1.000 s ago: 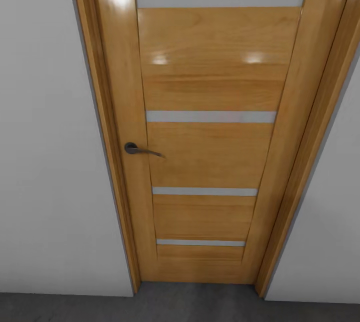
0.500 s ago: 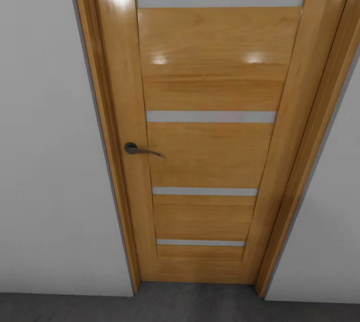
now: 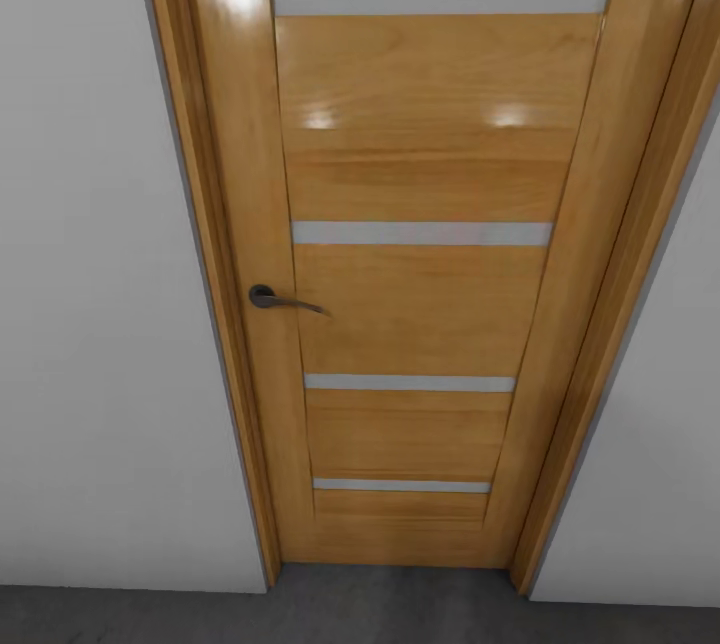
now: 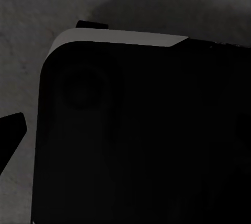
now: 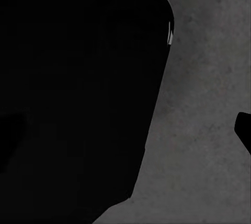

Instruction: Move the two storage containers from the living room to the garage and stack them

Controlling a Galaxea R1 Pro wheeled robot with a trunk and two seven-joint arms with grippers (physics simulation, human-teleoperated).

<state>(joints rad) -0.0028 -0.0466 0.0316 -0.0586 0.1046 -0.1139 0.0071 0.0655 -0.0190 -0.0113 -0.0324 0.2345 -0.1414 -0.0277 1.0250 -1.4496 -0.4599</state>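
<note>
1. Head view: closed wooden door (image 3: 420, 254) with its handle (image 3: 275, 298) at the left, pale walls (image 3: 100, 324) either side, dark concrete floor (image 3: 350, 614) at the bottom. No bins around here.
2. Left wrist view: dark robot body (image 4: 141, 135) over the floor; can't tell if the left gripper is spread.
3. Right wrist view: same deal, can't tell.
4. Risk: rolling forward probably bumps the shut door.
</note>
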